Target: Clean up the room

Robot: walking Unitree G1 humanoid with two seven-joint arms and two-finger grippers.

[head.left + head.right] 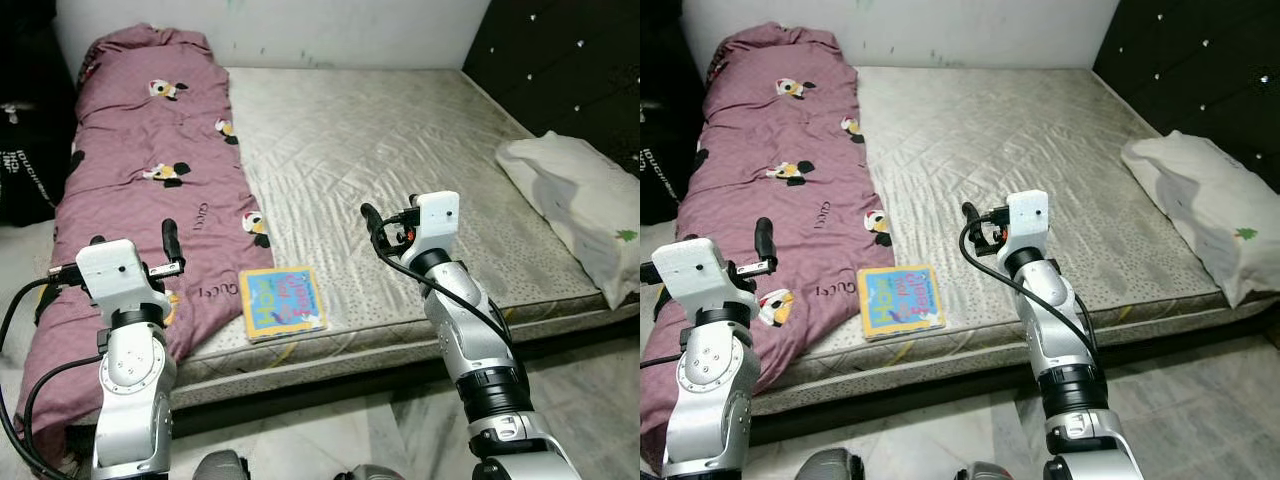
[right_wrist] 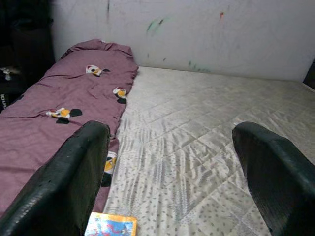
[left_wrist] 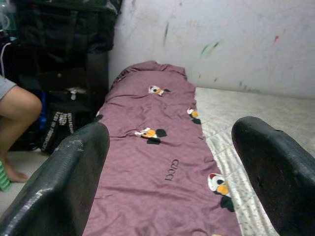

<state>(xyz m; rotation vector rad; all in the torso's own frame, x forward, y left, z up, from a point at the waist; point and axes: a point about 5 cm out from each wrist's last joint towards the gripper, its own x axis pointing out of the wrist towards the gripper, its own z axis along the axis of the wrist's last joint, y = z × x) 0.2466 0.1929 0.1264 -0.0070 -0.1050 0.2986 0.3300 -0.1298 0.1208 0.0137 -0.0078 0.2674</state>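
A purple blanket (image 1: pixel 150 150) with cartoon prints lies along the left side of the bare grey mattress (image 1: pixel 400 140). A colourful book (image 1: pixel 283 303) lies flat near the mattress's front edge, right beside the blanket. A white pillow (image 1: pixel 580 205) rests on the right side of the mattress, overhanging the front corner. My left gripper (image 1: pixel 133 242) is raised over the near end of the blanket, open and holding nothing. My right gripper (image 1: pixel 385 225) hovers above the mattress just right of the book, open and holding nothing; the book's edge (image 2: pixel 110 227) lies below its fingers.
A dark tufted headboard (image 1: pixel 570 60) stands along the right. Black bags (image 1: pixel 25 130) sit against the wall left of the bed, and a person's bare leg (image 3: pixel 17 113) is beside them. A pale wall (image 2: pixel 197 29) runs behind the bed. Tiled floor (image 1: pixel 330 440) lies before it.
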